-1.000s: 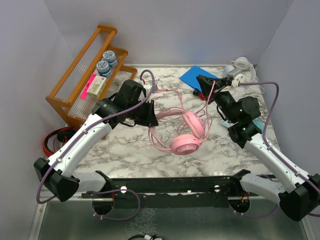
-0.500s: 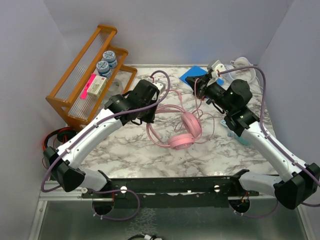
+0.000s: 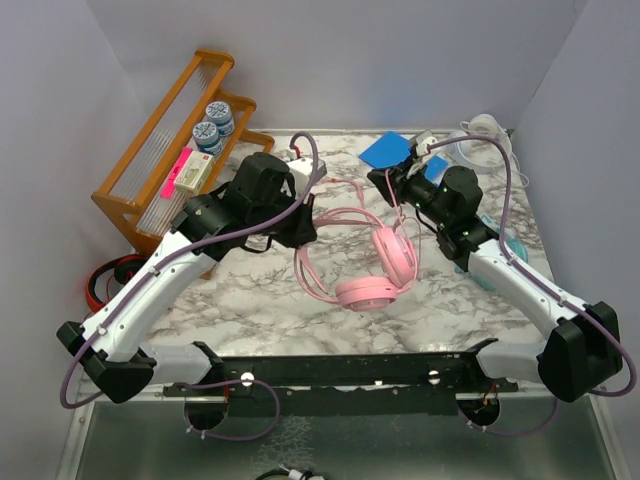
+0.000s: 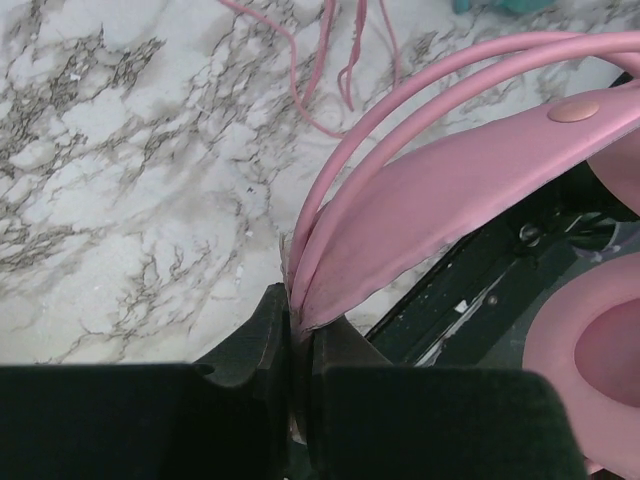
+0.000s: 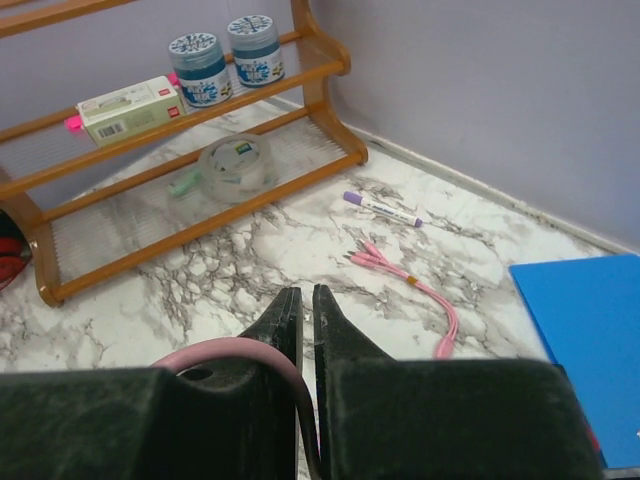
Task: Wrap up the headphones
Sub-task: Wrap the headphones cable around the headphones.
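Note:
The pink headphones (image 3: 366, 291) hang above mid-table, one ear cup flat and the other (image 3: 391, 250) tilted up. My left gripper (image 3: 303, 226) is shut on the pink headband (image 4: 420, 190), which rises out of the jaws in the left wrist view (image 4: 300, 318). The long pink cable (image 3: 408, 205) runs from the headphones up to my right gripper (image 3: 386, 186). In the right wrist view the cable (image 5: 235, 350) loops over one finger and passes between the nearly closed jaws (image 5: 305, 296). The white pair (image 3: 485, 130) lies at the back right. A teal item (image 3: 508, 250) peeks out beside the right arm.
A wooden rack (image 3: 180, 150) at the back left holds two blue jars (image 5: 200, 65), a white box and a tape roll (image 5: 235, 165). A pen (image 5: 385, 208) and a short pink multi-plug lead (image 5: 420, 285) lie beside a blue pad (image 3: 388, 150). Red-and-black headphones (image 3: 110, 275) sit off the table's left edge.
My right gripper has moved left and a little nearer with the cable. My left arm rose a little, still holding the headband. The ear cups have barely shifted.

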`<state>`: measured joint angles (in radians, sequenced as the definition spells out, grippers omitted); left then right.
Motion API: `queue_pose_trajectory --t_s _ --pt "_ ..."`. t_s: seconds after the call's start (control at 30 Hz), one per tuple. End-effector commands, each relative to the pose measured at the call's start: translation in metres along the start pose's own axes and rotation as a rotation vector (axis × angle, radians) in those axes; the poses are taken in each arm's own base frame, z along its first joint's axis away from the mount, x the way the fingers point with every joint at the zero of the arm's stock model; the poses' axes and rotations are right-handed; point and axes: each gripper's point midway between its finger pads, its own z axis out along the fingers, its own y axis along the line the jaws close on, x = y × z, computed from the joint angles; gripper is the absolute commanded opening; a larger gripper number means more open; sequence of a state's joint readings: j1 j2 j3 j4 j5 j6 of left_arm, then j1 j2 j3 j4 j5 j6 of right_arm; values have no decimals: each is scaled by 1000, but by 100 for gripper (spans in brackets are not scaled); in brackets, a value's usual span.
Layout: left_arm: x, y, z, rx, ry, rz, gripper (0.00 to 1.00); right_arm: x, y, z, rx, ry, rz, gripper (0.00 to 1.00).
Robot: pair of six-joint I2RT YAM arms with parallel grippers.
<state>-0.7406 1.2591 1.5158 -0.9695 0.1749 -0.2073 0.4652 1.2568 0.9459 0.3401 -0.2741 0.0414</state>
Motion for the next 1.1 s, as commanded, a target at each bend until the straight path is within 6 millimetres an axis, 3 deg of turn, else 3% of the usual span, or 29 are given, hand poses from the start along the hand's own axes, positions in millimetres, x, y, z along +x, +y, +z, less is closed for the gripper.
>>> queue_pose_trajectory --t_s 0.0,0.17,0.27,0.43,0.57,0.77,0.93,1.07 --pt "-43 -48 -47 210 -175 9 0 -2 0 -4 -43 -67 85 15" --pt "-68 -75 -68 369 -250 -47 0 20 25 -8 -175 -61 150 22" --pt "-84 -81 -74 447 -277 -128 0 33 40 -11 -262 -46 196 26" --pt "-115 -71 -74 498 -340 -302 0 49 64 -18 -403 -5 282 26" --pt "-138 -39 -65 453 -381 -443 0 60 88 -26 -485 6 360 26" --pt "-165 15 -54 418 -477 -689 0 87 146 -30 -563 94 359 23" --pt "-167 77 -54 62 -614 -759 0 80 170 -40 -619 97 389 21" --pt "-147 136 -67 -278 -729 -782 0 64 200 -52 -717 116 385 21"
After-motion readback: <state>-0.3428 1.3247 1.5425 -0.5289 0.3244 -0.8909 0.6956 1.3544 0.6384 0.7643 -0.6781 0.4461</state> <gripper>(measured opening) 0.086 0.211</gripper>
